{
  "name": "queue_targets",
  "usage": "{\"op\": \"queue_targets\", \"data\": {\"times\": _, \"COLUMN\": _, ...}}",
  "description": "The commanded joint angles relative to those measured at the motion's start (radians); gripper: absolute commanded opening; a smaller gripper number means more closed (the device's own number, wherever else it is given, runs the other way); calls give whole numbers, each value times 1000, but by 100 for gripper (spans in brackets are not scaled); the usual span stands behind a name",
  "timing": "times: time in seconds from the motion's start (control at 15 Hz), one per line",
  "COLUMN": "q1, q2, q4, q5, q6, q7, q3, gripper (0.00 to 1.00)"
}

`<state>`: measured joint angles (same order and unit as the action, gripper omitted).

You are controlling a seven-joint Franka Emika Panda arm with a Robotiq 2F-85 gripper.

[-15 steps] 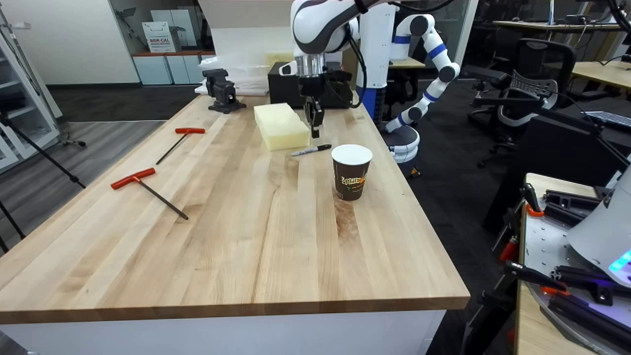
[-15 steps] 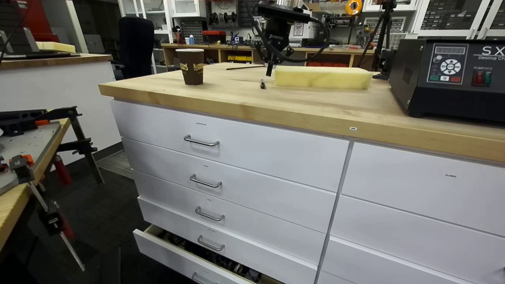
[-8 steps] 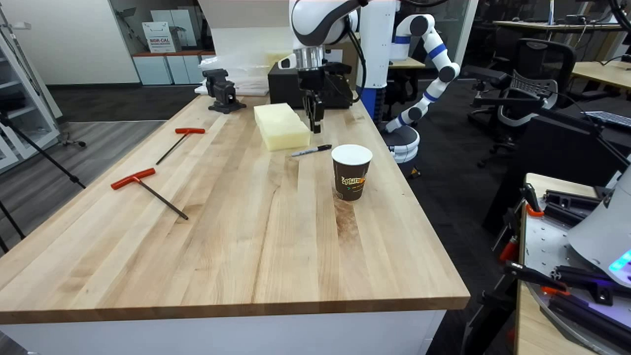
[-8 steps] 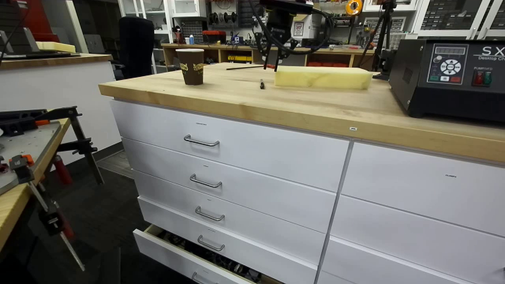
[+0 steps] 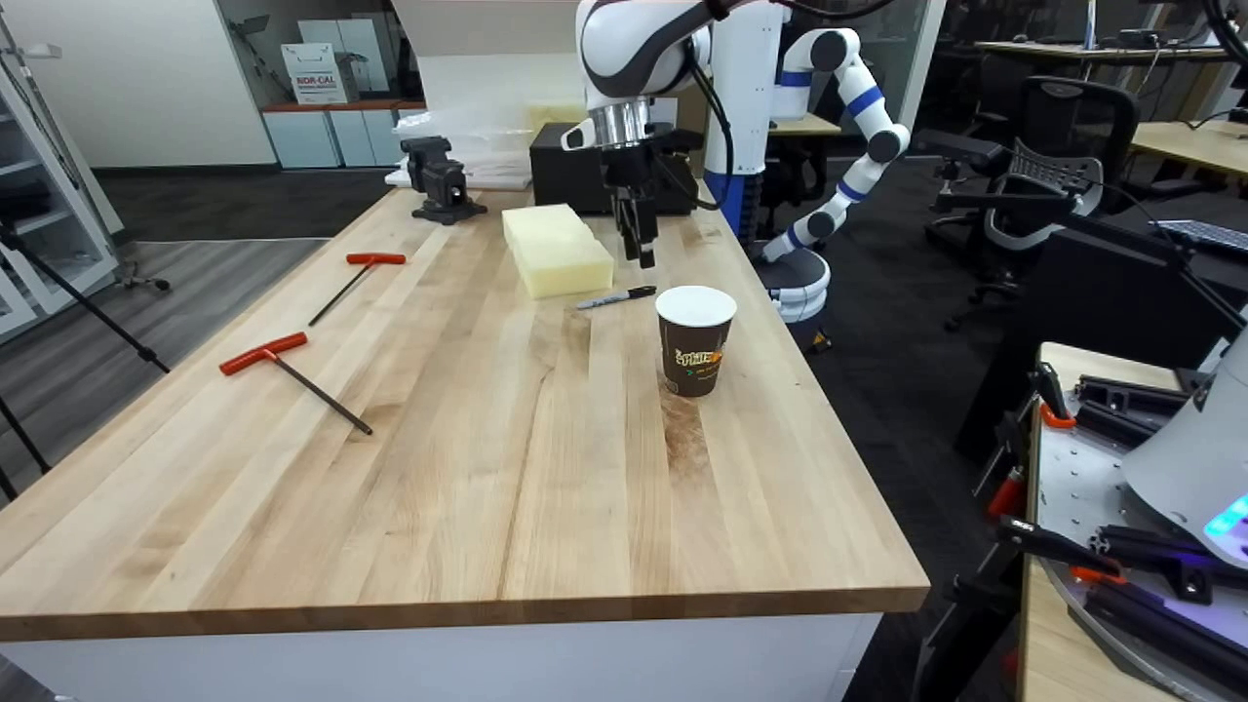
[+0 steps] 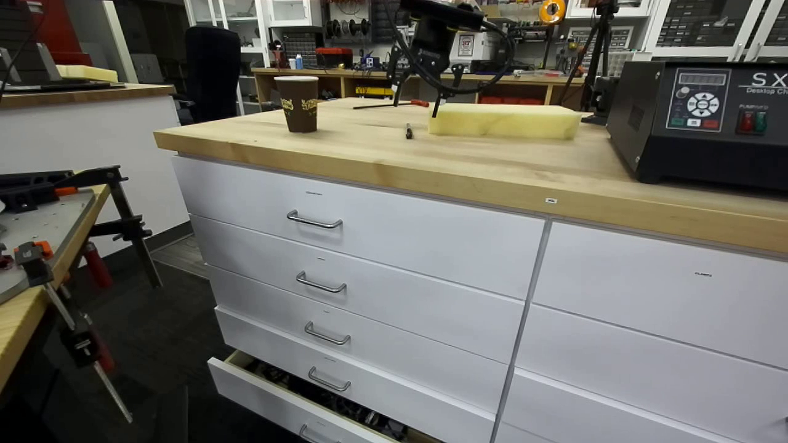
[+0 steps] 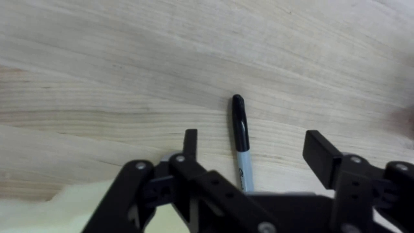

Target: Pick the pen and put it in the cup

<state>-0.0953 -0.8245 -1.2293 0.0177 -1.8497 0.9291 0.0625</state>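
Pen [image 7: 242,139] lies flat on the bench [image 5: 468,487], outside the cup [image 5: 694,356], its black cap toward the cup and its grey barrel running past a corner of the foam [image 5: 558,252]. It is just beside the foam, apart from it. In the wrist view the cap and part of the barrel show; the rest is hidden by the gripper [image 7: 252,145]. The gripper is spread wide, its fingers [image 7: 190,144] well apart, and the pen shows between them in that view, untouched. In an exterior view the gripper [image 6: 416,109] hangs over the bench.

The cup stands upright near the pen's cap end, dark brown with a white rim and gold lettering.

Across the bench lies a tool [image 5: 314,388], T-shaped with a red handle; a second tool [image 5: 375,258] of the same kind has its tip near that handle. A black vise [image 5: 441,182] stands beyond them. Past the foam sits a black box [image 6: 695,147] with a keypad.

The arm [image 5: 634,58] comes in from above; behind it is a white arm [image 5: 864,100] with blue bands. Under the bench top are white drawers [image 6: 400,234], a low drawer [image 6: 258,397] pulled out.
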Motion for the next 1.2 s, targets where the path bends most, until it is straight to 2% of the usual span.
{"op": "queue_targets", "data": {"times": 0.0, "q1": -8, "q2": -1, "q4": -5, "q5": 5, "q6": 16, "q7": -30, "q3": 10, "gripper": 100}}
{"op": "queue_targets", "data": {"times": 0.6, "q1": -6, "q2": -26, "q4": -24, "q5": 2, "q6": -14, "q7": -31, "q3": 13, "gripper": 100}}
{"op": "queue_targets", "data": {"times": 0.67, "q1": -6, "q2": -29, "q4": -26, "q5": 1, "q6": -17, "q7": -30, "q3": 13, "gripper": 75}}
{"op": "queue_targets", "data": {"times": 0.73, "q1": -6, "q2": -30, "q4": -29, "q5": 0, "q6": -21, "q7": -30, "q3": 13, "gripper": 74}}
{"op": "queue_targets", "data": {"times": 0.87, "q1": -6, "q2": -36, "q4": -29, "q5": 1, "q6": -21, "q7": -32, "q3": 13, "gripper": 60}}
{"op": "queue_targets", "data": {"times": 0.93, "q1": -6, "q2": -39, "q4": -28, "q5": 1, "q6": -21, "q7": -32, "q3": 13, "gripper": 71}}
{"op": "queue_targets", "data": {"times": 1.0, "q1": -6, "q2": -41, "q4": -28, "q5": 1, "q6": -21, "q7": -33, "q3": 13, "gripper": 72}}
{"op": "queue_targets", "data": {"times": 1.07, "q1": -6, "q2": -42, "q4": -28, "q5": 1, "q6": -22, "q7": -32, "q3": 14, "gripper": 46}}
{"op": "queue_targets", "data": {"times": 1.13, "q1": -6, "q2": -42, "q4": -28, "q5": 1, "q6": -22, "q7": -32, "q3": 13, "gripper": 46}}
